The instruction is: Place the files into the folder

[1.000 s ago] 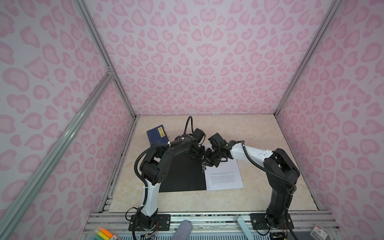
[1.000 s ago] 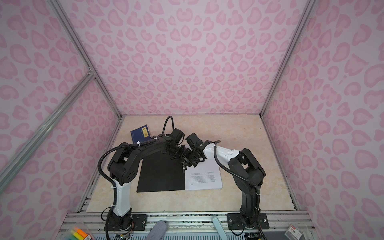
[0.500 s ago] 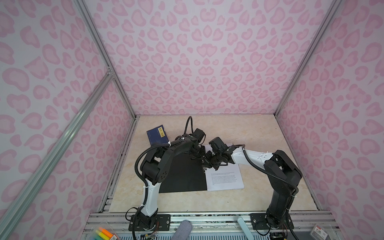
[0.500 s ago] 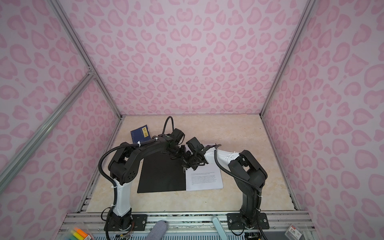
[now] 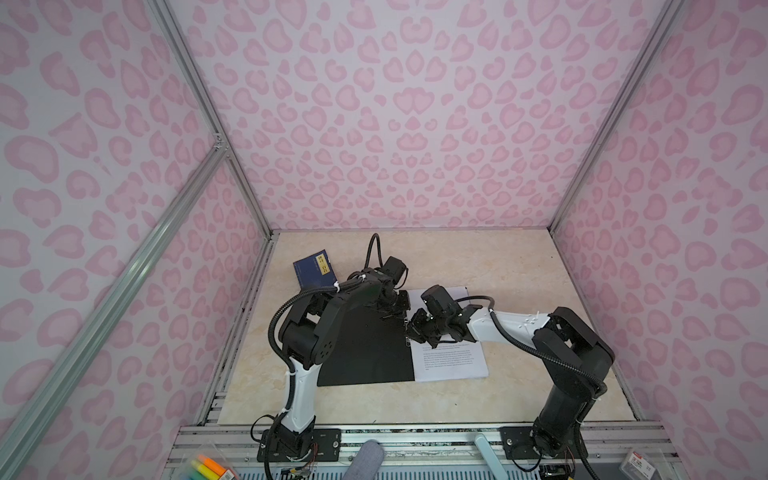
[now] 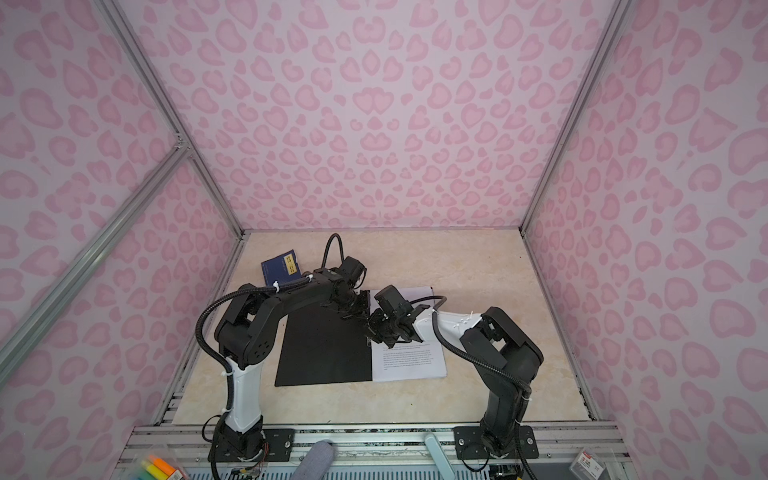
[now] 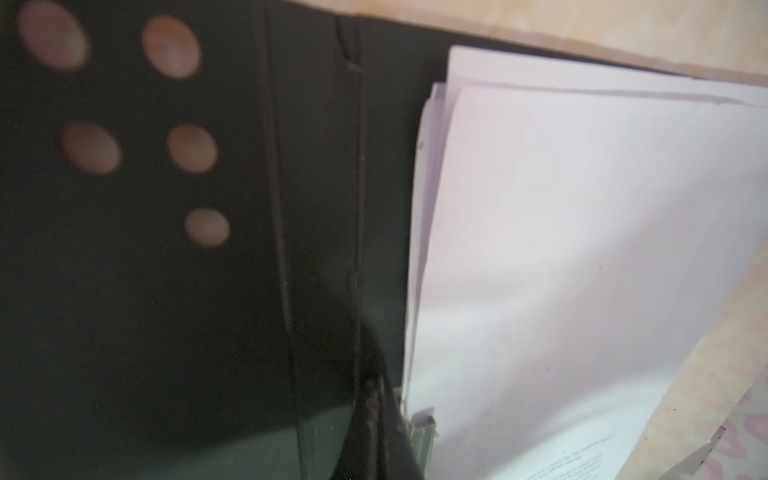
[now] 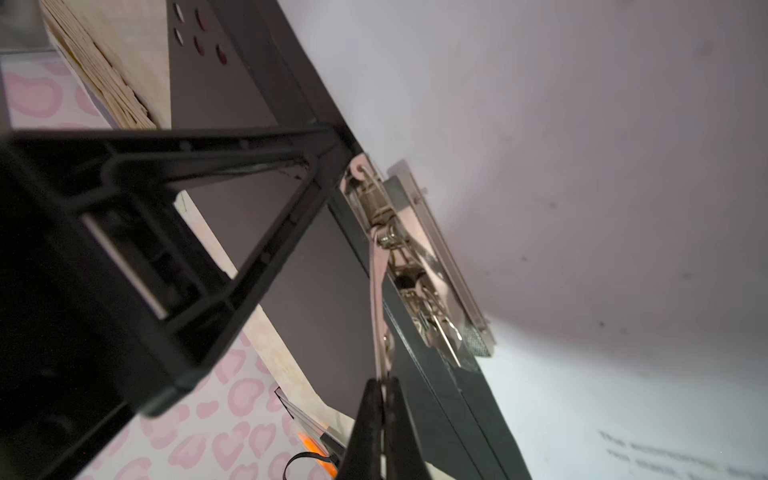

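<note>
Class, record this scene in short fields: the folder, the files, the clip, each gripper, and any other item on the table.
folder: open, black inside up, flat on the table
files: white sheets on its right half, edge at the clip
clip: metal, along the spine
right gripper: shut on the clip's wire lever
left gripper: shut, tip at the folder's spine, by the clip
other: blue booklet, toward the back left

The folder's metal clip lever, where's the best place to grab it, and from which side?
Probably the clip lever's free tip, from above at the near end of the folder's spine: it is a thin strip raised off the spine, hinged at its far end, with the files beside it. The right gripper is shut on it there.
</note>
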Motion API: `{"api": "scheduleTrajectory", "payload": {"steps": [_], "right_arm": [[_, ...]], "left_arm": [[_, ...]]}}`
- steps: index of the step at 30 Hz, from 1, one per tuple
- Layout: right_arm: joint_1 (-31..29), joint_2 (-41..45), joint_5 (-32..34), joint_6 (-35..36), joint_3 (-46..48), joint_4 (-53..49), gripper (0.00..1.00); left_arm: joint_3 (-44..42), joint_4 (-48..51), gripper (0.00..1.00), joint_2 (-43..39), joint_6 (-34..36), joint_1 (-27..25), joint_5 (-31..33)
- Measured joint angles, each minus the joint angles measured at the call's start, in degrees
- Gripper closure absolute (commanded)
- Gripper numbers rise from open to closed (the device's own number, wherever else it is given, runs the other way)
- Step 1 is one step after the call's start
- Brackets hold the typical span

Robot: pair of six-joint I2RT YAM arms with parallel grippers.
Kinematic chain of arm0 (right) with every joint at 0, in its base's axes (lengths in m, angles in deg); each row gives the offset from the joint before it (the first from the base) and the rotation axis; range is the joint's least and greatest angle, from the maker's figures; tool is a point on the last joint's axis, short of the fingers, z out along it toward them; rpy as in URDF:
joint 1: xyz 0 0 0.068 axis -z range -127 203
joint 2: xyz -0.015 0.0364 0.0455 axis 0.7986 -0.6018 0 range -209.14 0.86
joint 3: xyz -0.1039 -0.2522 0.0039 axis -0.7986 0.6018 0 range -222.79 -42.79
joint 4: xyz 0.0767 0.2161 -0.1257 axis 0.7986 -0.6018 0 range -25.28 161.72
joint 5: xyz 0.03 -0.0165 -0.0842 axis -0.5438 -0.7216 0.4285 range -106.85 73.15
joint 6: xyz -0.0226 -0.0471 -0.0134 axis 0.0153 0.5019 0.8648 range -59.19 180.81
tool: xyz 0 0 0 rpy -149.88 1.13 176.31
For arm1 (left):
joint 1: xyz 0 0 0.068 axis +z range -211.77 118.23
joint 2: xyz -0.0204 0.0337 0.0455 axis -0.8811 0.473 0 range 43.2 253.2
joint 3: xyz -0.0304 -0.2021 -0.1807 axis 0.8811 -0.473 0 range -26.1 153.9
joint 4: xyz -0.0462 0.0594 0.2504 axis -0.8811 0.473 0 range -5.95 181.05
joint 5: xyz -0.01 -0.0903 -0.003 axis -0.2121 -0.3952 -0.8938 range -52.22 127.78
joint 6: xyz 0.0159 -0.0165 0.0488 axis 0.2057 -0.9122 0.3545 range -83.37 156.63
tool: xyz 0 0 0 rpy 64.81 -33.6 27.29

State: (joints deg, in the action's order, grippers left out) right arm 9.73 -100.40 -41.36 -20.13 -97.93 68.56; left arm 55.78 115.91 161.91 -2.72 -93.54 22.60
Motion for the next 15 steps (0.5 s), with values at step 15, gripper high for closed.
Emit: {"api": "scheduleTrajectory", "payload": {"steps": [15], "right_arm": [[-2.32,0.22,3.54,0.55,9.31,12.92,1.00]], "left_arm": [[-1.38,-0.70,0.97,-0.09,-1.14,0.66,-1.66]]}}
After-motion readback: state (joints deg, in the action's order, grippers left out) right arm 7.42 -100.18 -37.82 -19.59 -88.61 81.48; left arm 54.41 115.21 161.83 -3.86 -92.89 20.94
